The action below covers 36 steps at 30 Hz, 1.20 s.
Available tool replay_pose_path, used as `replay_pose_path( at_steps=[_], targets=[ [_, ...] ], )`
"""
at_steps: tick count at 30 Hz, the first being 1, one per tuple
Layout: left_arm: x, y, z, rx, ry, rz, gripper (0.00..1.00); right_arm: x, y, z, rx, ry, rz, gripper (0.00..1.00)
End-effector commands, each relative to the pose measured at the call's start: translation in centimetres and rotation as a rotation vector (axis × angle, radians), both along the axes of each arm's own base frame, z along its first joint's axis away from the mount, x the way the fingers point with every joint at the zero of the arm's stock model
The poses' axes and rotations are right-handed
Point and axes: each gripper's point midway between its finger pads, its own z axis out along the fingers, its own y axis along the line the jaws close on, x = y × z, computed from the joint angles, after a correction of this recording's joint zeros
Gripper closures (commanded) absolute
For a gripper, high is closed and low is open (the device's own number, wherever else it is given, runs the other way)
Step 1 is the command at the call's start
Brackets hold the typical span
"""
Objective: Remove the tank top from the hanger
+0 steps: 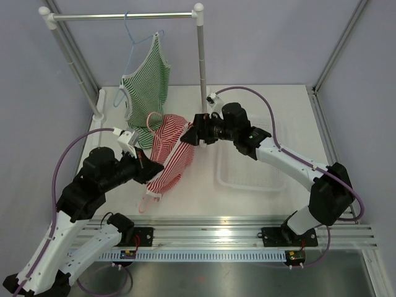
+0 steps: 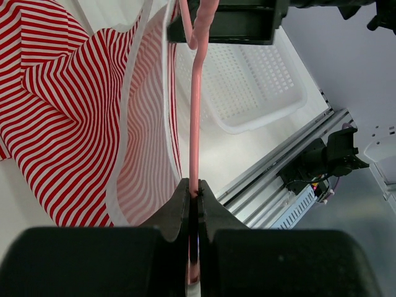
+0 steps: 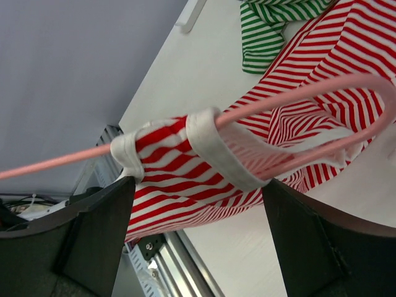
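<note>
Pinching the pink hanger [image 2: 194, 124], the left claw [image 2: 195, 187] is anchoring it; the spread right claw [image 3: 198, 192] at two o'clock is straddling the tank top strap [image 3: 218, 151], best gripping cloth alone.

Left jaws clamped, right jaws spread.

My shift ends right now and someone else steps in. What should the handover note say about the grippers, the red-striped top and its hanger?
Left gripper: shut on the pink hanger.
Right gripper: open, jaws either side of the top's shoulder strap, not closed on it.
Red-striped tank top: on the hanger, strap looped over the wire.
Done: hanger is clamped, away from the rack.
Left: probably close on the strap, slide it off the hanger end, then free the other shoulder.
</note>
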Motion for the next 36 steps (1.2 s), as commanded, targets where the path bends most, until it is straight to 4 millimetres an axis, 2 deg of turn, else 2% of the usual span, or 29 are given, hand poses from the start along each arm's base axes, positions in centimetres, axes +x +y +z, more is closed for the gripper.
replay_pose_path(
  at_steps=[1, 7, 8, 11, 15, 16, 17, 18, 20, 23, 24, 25, 26, 28, 29, 31, 32, 36],
  targets=[
    [-0.5, -1.0, 1.7, -0.066, -0.049, -0.058, 1.00, 2.2, 1.0, 2.5, -0.003, -0.134, -0.051, 0.11],
    [-0.2, -0.4, 1.4, -0.035, -0.057, -0.033, 1.00, 2.2, 0.8, 2.9, 0.002, -0.162, -0.062, 0.13],
    [-0.3, -0.5, 1.5, -0.037, -0.058, -0.036, 1.00, 2.3, 0.8, 3.0, 0.001, -0.167, -0.069, 0.26],
    [0.0, -0.3, 1.7, -0.030, -0.065, -0.020, 1.00, 2.6, 0.7, 3.0, -0.017, -0.173, -0.076, 0.49],
    [0.6, 0.5, 1.4, 0.000, -0.062, 0.034, 1.00, 2.5, 0.6, 3.0, -0.019, -0.176, -0.073, 0.52],
    [0.5, 0.6, 1.4, 0.003, -0.063, 0.033, 1.00, 2.5, 0.5, 2.7, -0.025, -0.177, -0.073, 0.58],
    [0.5, 0.6, 1.4, 0.004, -0.063, 0.035, 1.00, 2.4, 0.4, 2.8, -0.025, -0.182, -0.075, 0.79],
    [0.6, 0.6, 1.4, 0.006, -0.063, 0.036, 1.00, 2.5, 0.2, 2.6, -0.032, -0.182, -0.084, 0.82],
    [0.6, 0.6, 1.4, 0.008, -0.061, 0.037, 1.00, 2.2, -0.3, 1.5, -0.063, -0.156, -0.091, 0.82],
    [0.7, 0.7, 1.5, 0.015, -0.062, 0.041, 1.00, 2.4, -0.9, 1.6, -0.075, -0.168, -0.123, 0.82],
    [0.7, 0.6, 1.5, 0.015, -0.061, 0.036, 1.00, 2.6, -1.1, 1.6, -0.086, -0.176, -0.131, 0.84],
    [0.7, 0.6, 1.6, 0.015, -0.064, 0.036, 1.00, 2.7, -1.4, 1.3, -0.102, -0.169, -0.145, 0.95],
    [0.6, 0.7, 1.7, 0.017, -0.066, 0.035, 1.00, 3.4, -2.0, 1.5, -0.121, -0.179, -0.197, 1.00],
    [0.5, 0.8, 1.6, 0.028, -0.061, 0.035, 1.00, 4.1, -3.2, 0.9, -0.183, -0.179, -0.248, 1.00],
    [0.5, 0.9, 1.7, 0.030, -0.063, 0.034, 1.00, 5.0, -3.8, 1.4, -0.205, -0.194, -0.298, 1.00],
    [0.4, 1.0, 1.7, 0.036, -0.061, 0.034, 1.00, 6.3, -5.5, 0.5, -0.269, -0.170, -0.362, 1.00],
    [0.3, 1.0, 1.6, 0.037, -0.061, 0.030, 1.00, 6.9, -6.0, 1.0, -0.266, -0.166, -0.385, 1.00],
    [-0.2, 0.9, 1.3, 0.036, -0.049, 0.015, 1.00, 9.2, -8.2, 0.3, -0.276, -0.102, -0.465, 1.00]
  ],
)
